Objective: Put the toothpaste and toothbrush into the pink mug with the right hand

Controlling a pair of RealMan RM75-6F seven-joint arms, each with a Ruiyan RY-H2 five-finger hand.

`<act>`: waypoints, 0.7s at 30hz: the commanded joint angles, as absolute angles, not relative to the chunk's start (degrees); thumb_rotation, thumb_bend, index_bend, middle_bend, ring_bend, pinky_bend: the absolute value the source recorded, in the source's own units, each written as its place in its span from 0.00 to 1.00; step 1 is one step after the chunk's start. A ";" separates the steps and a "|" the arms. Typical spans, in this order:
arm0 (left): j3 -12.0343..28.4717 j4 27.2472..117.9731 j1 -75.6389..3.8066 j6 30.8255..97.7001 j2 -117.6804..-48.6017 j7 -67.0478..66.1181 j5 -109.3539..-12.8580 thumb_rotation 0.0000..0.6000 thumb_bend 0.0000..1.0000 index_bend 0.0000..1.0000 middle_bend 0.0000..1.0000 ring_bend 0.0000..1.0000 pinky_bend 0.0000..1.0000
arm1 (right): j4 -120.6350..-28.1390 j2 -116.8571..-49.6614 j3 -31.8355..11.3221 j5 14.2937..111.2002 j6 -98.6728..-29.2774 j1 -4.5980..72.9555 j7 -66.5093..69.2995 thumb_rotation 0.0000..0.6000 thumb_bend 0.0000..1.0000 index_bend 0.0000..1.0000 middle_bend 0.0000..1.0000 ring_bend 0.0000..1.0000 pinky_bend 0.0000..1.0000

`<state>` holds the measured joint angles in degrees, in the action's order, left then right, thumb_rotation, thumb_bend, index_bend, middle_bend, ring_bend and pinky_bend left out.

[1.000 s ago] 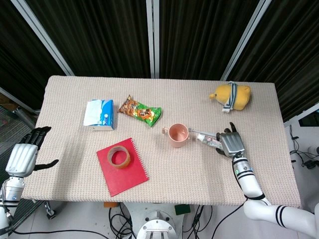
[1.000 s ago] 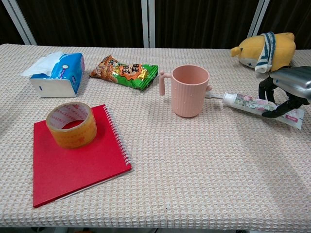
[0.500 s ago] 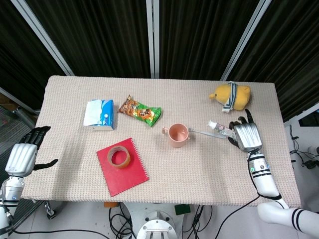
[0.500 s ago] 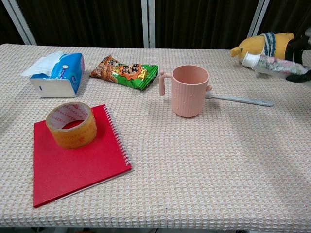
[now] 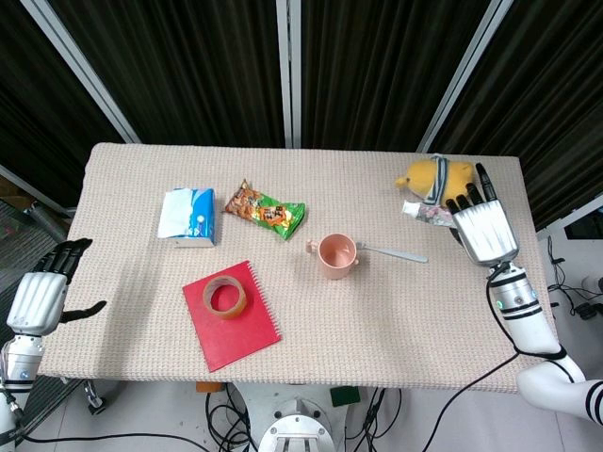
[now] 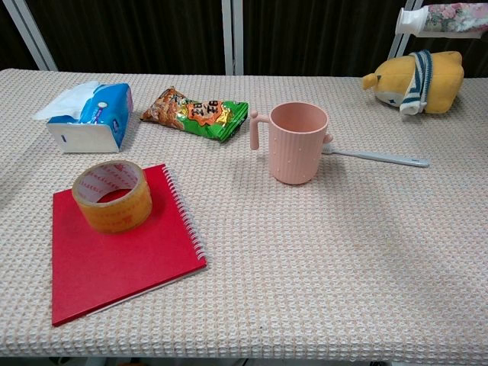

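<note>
On the tabletop (image 5: 396, 330) are seen one red notebook (image 6: 114, 255), one pink mug (image 6: 293, 142) and, beside it, one toothbrush (image 6: 374, 157), while one toothpaste (image 6: 442, 18) is gripped aloft by the right hand (image 5: 482, 229); the left hand (image 5: 42, 297) hangs empty, fingers spread.

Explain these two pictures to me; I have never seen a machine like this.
It is a two-armed robot with humanlike hands at a table. One picture looks down from its head, the other looks forward from its chest. The right hand holds a toothpaste in the air. The left hand hangs open off the table's edge. On the table lie a pink mug, a toothbrush beside it, tissues, a snack bag, tape on a red notebook, and a yellow plush.
</note>
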<state>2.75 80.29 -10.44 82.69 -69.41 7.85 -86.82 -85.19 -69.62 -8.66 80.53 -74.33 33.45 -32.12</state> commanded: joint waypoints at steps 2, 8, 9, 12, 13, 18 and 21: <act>2.78 79.93 -10.10 83.03 -69.41 8.30 -86.60 0.90 0.08 0.08 0.11 0.10 0.22 | -85.36 -69.84 -9.07 83.00 -74.84 34.54 -34.21 1.00 0.67 0.85 0.72 0.28 0.00; 2.70 79.42 -9.59 83.25 -69.17 9.18 -86.28 0.91 0.08 0.08 0.10 0.10 0.22 | -86.43 -68.24 -8.57 86.91 -73.25 36.30 -37.76 1.00 0.66 0.85 0.73 0.28 0.00; 2.67 79.38 -9.55 83.17 -69.15 9.40 -86.22 0.90 0.08 0.08 0.11 0.10 0.22 | -86.75 -67.70 -8.55 87.51 -72.90 36.61 -37.96 1.00 0.66 0.86 0.73 0.28 0.00; 2.63 79.15 -9.46 83.00 -69.15 9.96 -86.09 0.90 0.08 0.08 0.11 0.10 0.22 | -88.28 -66.16 -8.56 88.27 -71.23 37.43 -38.60 1.00 0.66 0.87 0.74 0.28 0.00; 2.65 79.03 -9.46 83.00 -69.19 10.06 -86.10 0.90 0.08 0.08 0.11 0.10 0.22 | -88.55 -65.80 -8.53 88.56 -70.77 37.68 -39.15 1.00 0.66 0.87 0.74 0.28 0.00; 2.70 78.60 -9.41 83.15 -69.47 10.49 -86.24 0.90 0.08 0.08 0.11 0.10 0.22 | -89.32 -64.84 -8.28 90.03 -68.85 38.73 -41.61 1.00 0.66 0.87 0.74 0.28 0.00; 2.71 78.41 -9.39 83.10 -69.50 10.60 -86.24 0.90 0.08 0.08 0.11 0.10 0.22 | -89.32 -64.41 -7.95 91.18 -67.73 39.35 -43.01 1.00 0.66 0.87 0.74 0.28 0.00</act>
